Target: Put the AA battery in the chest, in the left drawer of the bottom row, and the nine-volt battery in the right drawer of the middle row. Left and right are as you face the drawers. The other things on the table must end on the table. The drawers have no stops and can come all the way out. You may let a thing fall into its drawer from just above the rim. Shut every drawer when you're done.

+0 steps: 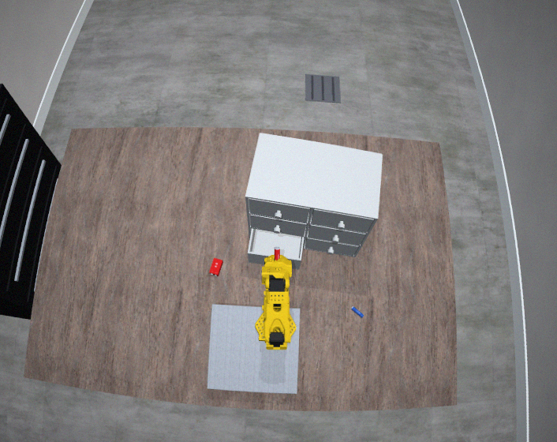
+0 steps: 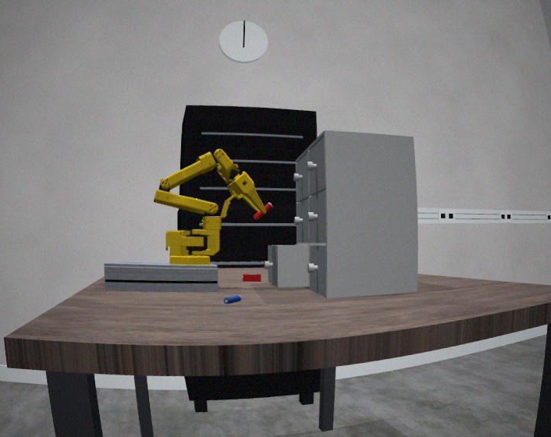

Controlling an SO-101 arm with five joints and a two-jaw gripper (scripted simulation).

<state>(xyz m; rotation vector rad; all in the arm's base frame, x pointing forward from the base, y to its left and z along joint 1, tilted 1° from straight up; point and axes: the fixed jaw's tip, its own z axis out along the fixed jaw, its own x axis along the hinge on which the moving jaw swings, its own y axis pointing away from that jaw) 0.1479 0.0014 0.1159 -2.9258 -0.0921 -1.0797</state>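
Note:
My gripper (image 1: 277,257) is shut on a red AA battery (image 1: 277,251) with a grey tip. It holds the battery in the air over the front rim of the open bottom-left drawer (image 1: 274,245) of the grey chest (image 1: 314,176). In the side view the gripper (image 2: 261,208) and the AA battery (image 2: 261,213) are well above the drawer (image 2: 287,271), at about the height of the middle row. The red nine-volt battery (image 1: 215,266) lies on the table left of the drawer; it also shows in the side view (image 2: 251,277). The other drawers are shut.
A small blue cylinder (image 1: 357,311) lies on the table to the right of my base; it also shows in the side view (image 2: 232,299). My arm stands on a grey plate (image 1: 254,348). A black cabinet (image 1: 13,200) stands off the table's left edge.

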